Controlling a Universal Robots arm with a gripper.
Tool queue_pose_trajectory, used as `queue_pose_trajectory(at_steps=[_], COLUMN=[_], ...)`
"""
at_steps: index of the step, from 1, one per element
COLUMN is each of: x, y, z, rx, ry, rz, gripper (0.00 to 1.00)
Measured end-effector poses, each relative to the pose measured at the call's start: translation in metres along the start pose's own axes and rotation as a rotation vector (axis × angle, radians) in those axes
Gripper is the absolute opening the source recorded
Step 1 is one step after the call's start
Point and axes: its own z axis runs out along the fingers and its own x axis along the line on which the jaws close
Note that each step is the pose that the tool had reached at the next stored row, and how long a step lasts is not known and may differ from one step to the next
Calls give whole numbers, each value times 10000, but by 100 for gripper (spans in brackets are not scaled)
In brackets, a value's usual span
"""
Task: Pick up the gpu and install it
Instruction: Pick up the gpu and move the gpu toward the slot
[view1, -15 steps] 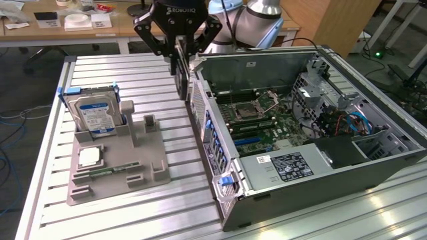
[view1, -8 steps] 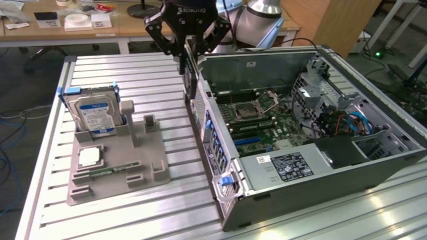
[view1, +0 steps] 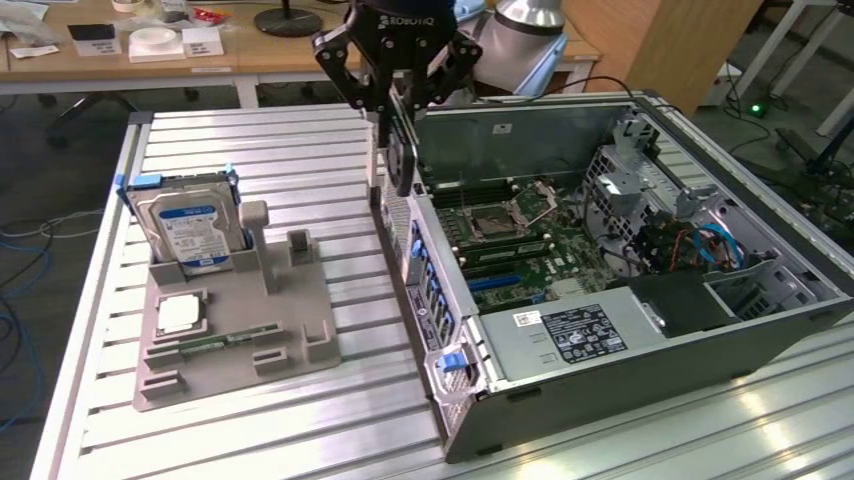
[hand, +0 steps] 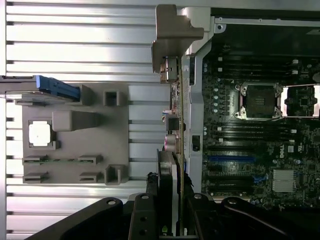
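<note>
Over exterior view's left rim of open grey computer case, my black gripper clenched thin dark gpu card vertically, likely for aligning with green motherboard slots.

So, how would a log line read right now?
gripper: shut on gpu | gpu: held upright over computer case edge | install: not done

Dark gpu (green motherboard)
</note>
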Motion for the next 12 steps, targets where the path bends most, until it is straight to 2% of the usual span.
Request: queue_pose_trajectory(at_steps=[12], x=[-283], y=[0], z=[0], rx=[1], ry=[1], rz=[1], gripper=[28])
